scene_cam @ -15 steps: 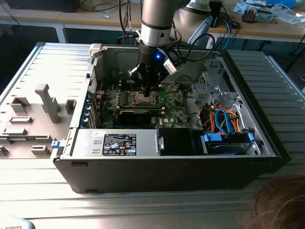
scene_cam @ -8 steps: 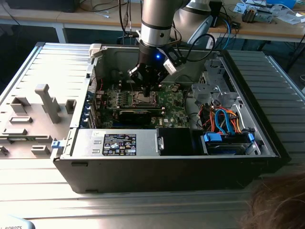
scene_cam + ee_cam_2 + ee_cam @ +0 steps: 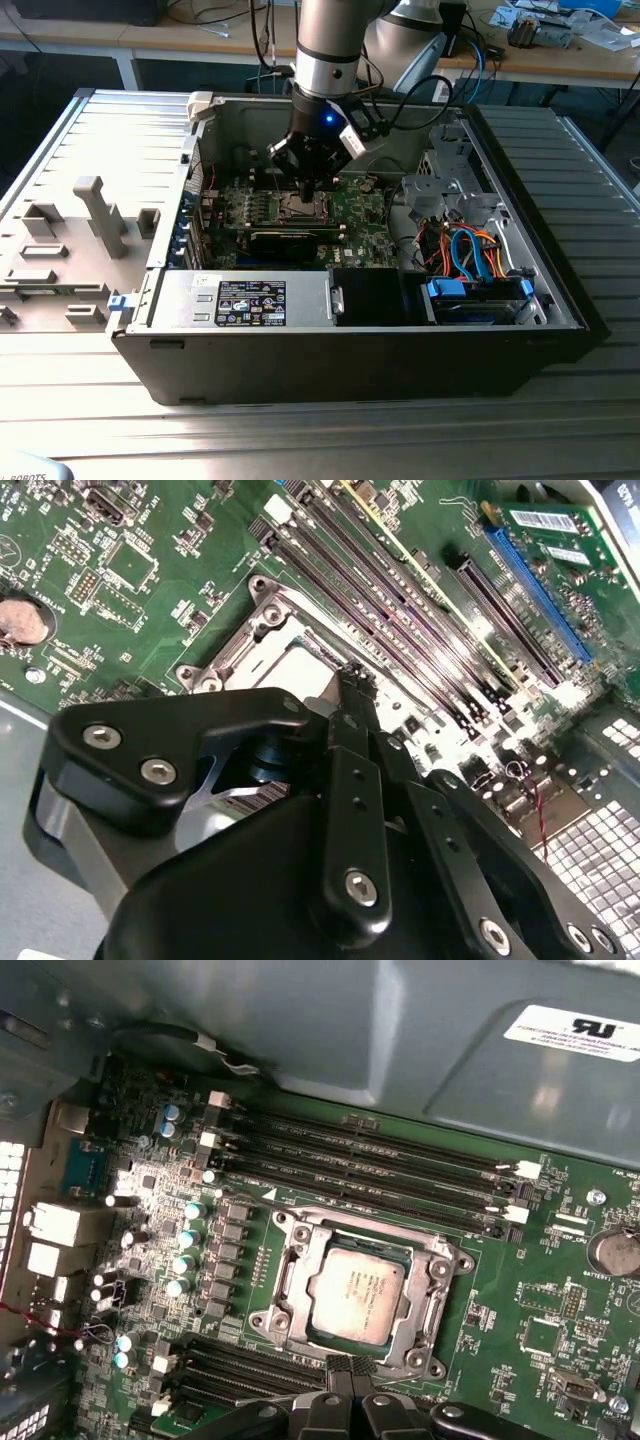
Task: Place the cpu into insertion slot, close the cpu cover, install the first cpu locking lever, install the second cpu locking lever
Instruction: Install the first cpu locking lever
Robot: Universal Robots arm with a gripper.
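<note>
In the first wrist view the cpu, a pale silvery square chip, lies flat in the insertion slot on the green motherboard. The cpu cover, a silvery frame, lies down around it, and the chip shows through its window. My gripper is shut with its black fingertips pressed together and nothing between them, at the socket's edge on the side of the black card slots. In the second wrist view the gripper points at the socket's metal rim. The exterior view has the gripper low inside the case, over the socket.
The open computer case walls in the motherboard. Long memory slots run beside the socket. A black card lies just in front, then the power supply. Cables and drives fill the exterior view's right. A grey fixture tray sits outside.
</note>
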